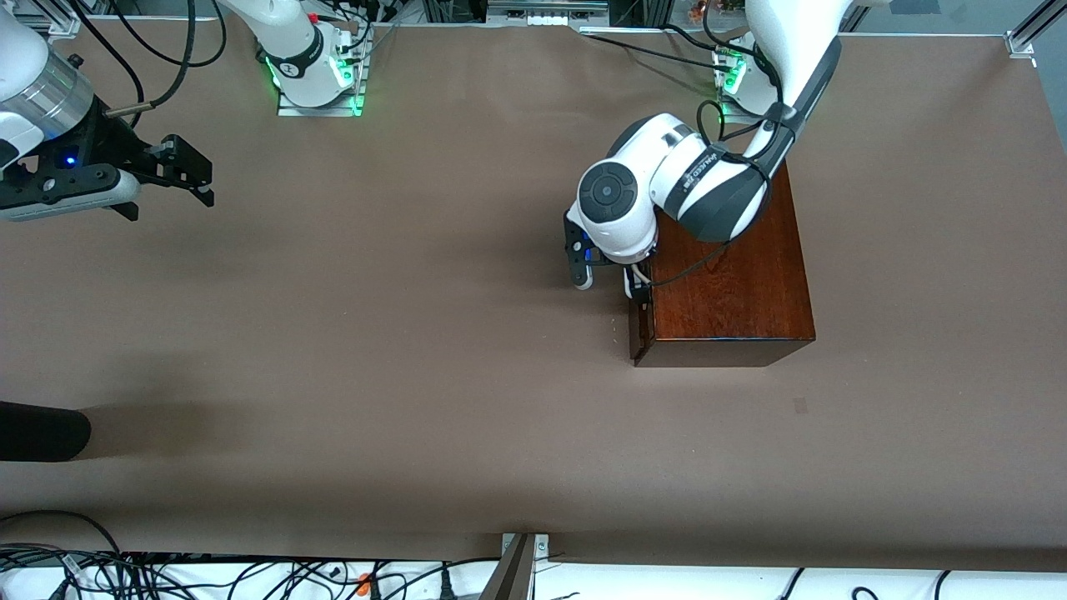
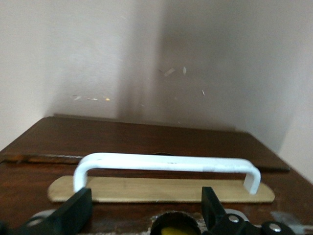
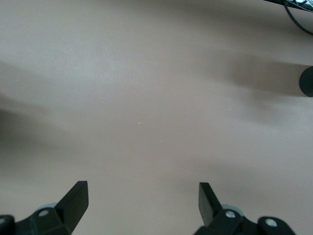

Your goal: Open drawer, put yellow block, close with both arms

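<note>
The dark glossy wooden box (image 1: 729,287) sits on the brown table (image 1: 375,400) toward the left arm's end. Its drawer (image 1: 640,333) — dark reddish-brown front facing the right arm's end of the table — appears flush with the box. In the left wrist view the white loop handle (image 2: 166,164) runs across the drawer front on a pale wooden backing strip (image 2: 161,189).

The left gripper (image 1: 610,283) hangs just in front of the drawer front, at the handle. Its jaws are spread apart, one black finger (image 2: 73,211) to each side below the handle, gripping nothing. A small yellow patch (image 2: 170,230) shows at the edge of that view — whether it is the yellow block cannot be told. No block shows on the table.

The right gripper (image 1: 179,171) waits over bare table at the right arm's end, jaws released, fingers (image 3: 76,198) wide.
</note>
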